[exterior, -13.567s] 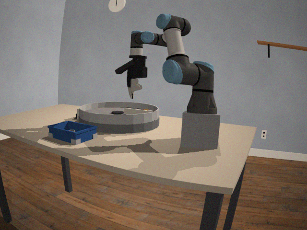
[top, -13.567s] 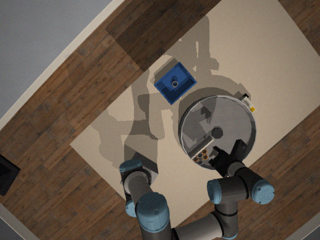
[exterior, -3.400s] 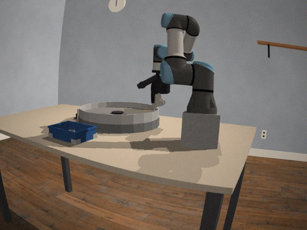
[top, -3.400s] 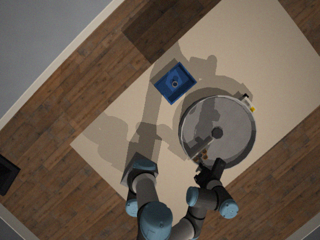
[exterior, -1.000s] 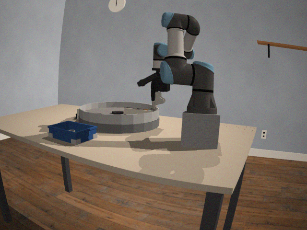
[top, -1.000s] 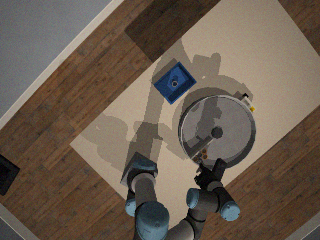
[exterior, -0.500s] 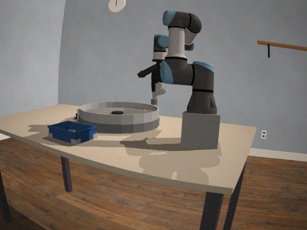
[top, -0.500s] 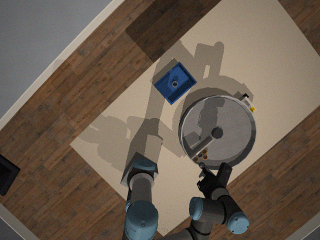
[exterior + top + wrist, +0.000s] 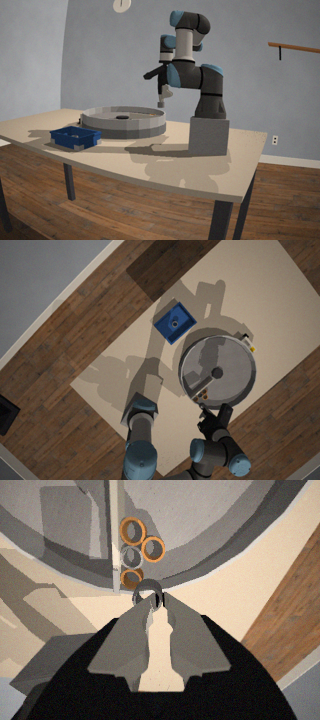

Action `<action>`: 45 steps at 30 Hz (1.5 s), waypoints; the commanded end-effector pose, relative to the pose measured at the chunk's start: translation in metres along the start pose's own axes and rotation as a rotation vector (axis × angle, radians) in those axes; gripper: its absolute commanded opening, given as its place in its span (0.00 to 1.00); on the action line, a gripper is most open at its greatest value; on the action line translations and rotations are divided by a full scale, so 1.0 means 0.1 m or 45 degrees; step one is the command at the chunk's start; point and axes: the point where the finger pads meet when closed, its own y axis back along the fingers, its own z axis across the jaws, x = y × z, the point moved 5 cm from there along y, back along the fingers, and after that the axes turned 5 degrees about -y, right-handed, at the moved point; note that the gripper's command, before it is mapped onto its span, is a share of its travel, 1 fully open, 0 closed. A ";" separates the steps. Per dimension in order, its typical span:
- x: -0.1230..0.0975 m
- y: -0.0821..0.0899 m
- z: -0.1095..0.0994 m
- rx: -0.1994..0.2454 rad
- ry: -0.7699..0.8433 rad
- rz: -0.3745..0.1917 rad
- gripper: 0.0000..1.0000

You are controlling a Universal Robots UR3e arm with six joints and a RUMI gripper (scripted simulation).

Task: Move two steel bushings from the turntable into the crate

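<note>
My gripper is shut on a steel bushing and holds it in the air above the near rim of the grey turntable. The held bushing shows as a small grey block under the fingers in the side view. On the turntable near the rim lie three brass-coloured bushings and one steel bushing, clustered beside a radial divider. The blue crate stands on the table left of the turntable, with one bushing inside it.
The arm's grey base block stands on the table right of the turntable. A black hub sits at the turntable's centre. A small yellow-and-white part sticks out at its far rim. The table edge lies close behind the gripper.
</note>
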 end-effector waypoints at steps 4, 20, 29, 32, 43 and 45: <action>0.00 0.01 0.01 -0.003 0.000 0.002 0.00; 0.00 0.01 0.01 -0.003 0.000 0.002 0.00; 0.00 0.01 0.00 -0.003 0.000 0.002 0.00; 0.01 0.01 0.00 -0.003 0.000 0.002 0.00; 0.02 0.01 -0.03 -0.003 0.000 0.002 0.00; 0.03 0.01 -0.04 -0.003 0.000 0.002 0.00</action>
